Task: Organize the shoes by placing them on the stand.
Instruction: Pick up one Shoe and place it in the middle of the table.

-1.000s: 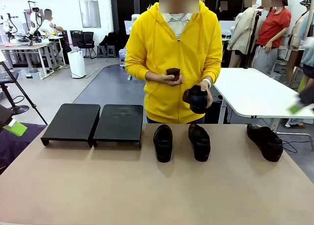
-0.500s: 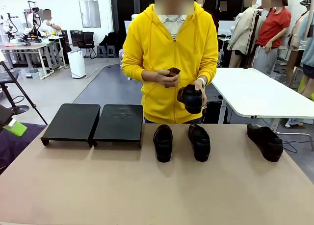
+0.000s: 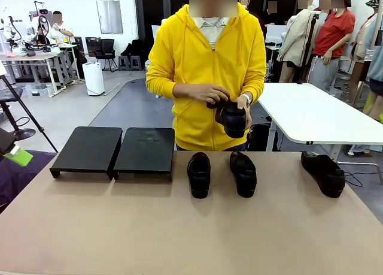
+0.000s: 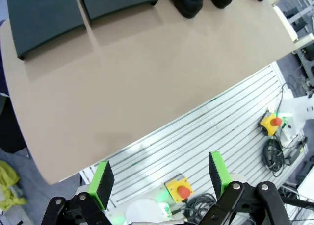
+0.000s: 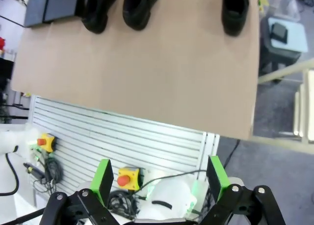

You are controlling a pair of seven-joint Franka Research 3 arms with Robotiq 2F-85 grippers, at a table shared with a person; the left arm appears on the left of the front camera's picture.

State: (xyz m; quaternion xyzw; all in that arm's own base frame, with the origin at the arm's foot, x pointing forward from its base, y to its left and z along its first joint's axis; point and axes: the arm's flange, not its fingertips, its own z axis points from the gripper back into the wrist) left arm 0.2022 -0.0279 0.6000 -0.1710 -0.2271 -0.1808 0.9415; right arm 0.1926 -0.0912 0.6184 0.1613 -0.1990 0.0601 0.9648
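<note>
The near half of the tan table (image 3: 179,239) lay bare from side to side. The left gripper (image 4: 159,178) and the right gripper (image 5: 159,177) hung outside its near edge, over the slatted base, each with jaws spread wide and empty. Along the far edge stood the stand (image 3: 114,150), two bare black panels side by side at the left, then three shoes: a pair close together at the middle (image 3: 198,174) (image 3: 243,174) and a third shoe (image 3: 324,173) well apart near the right edge. The fourth shoe (image 3: 234,119) was off the table in the person's hands (image 3: 210,95), with an open workshop floor and a white table (image 3: 311,116) behind.
</note>
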